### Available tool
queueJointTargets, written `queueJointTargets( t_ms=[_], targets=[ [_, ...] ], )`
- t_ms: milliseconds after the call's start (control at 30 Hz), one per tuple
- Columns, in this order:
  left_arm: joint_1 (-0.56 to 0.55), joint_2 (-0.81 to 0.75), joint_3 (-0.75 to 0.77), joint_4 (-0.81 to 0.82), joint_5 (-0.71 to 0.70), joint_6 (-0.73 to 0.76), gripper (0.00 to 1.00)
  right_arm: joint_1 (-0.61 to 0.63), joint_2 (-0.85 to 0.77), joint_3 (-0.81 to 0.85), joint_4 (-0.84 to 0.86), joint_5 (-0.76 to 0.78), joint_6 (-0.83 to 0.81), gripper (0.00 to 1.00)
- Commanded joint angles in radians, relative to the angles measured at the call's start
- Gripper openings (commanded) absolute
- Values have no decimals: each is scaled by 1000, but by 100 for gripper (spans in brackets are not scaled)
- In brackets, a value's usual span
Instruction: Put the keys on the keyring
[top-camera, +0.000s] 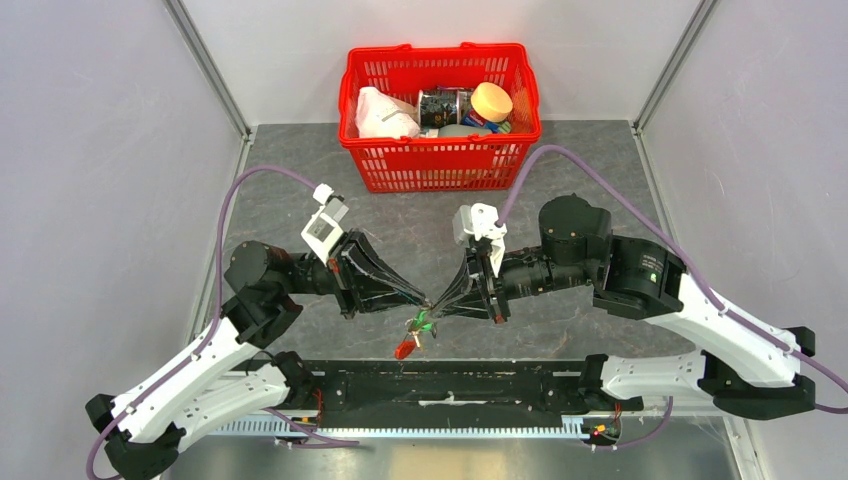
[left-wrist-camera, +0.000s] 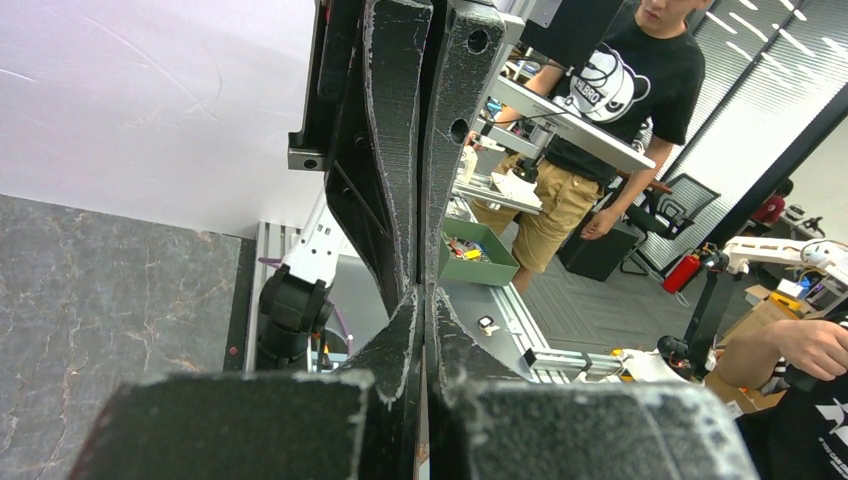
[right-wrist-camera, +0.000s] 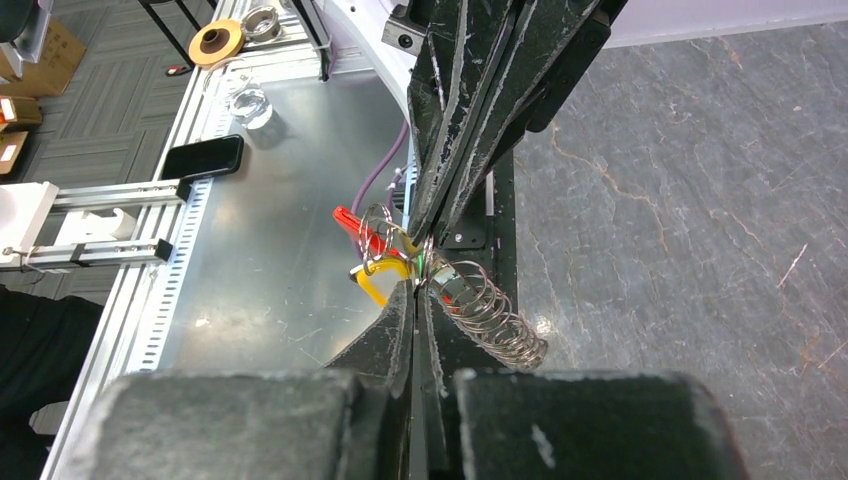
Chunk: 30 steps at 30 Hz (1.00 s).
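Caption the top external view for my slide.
Left fingers and right fingers, both shut, pinch the keyring between them; a red basket sits behind.

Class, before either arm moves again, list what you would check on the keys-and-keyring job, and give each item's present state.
1. Left gripper jaws shut: ok.
2. Right gripper jaws shut: ok.
3. Keyring off the table, hanging where the two grippers' tips meet: ok.
4. Which jaws pinch it: cannot tell.
5. Keys threaded on the ring: cannot tell.
6. Basket apart from both arms: ok.
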Motion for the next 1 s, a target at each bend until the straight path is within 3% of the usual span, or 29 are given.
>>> queueJointTargets(
  t_ms=[0, 533, 800, 867, 933, 967],
  targets=[
    [-2, -7, 8, 61, -13, -29, 2, 0, -20, -8, 72, 15, 10, 8],
    [-2, -15, 2, 62, -14, -26, 2, 0, -4, -2, 129, 21, 36, 26],
    [-2, -21, -1, 62, -16, -27, 2, 0, 11, -1, 156, 24, 44, 26],
    [-2, -22, -1, 63, -15, -27, 2, 0, 16, 2, 159, 27, 44, 20],
    [-2, -23, -1, 62, -14, -27, 2, 0, 20, 6, 159, 40, 41, 0],
    [-2, -24, -3, 62, -14, -27, 2, 0, 21, 7, 157, 43, 39, 0]
  ],
)
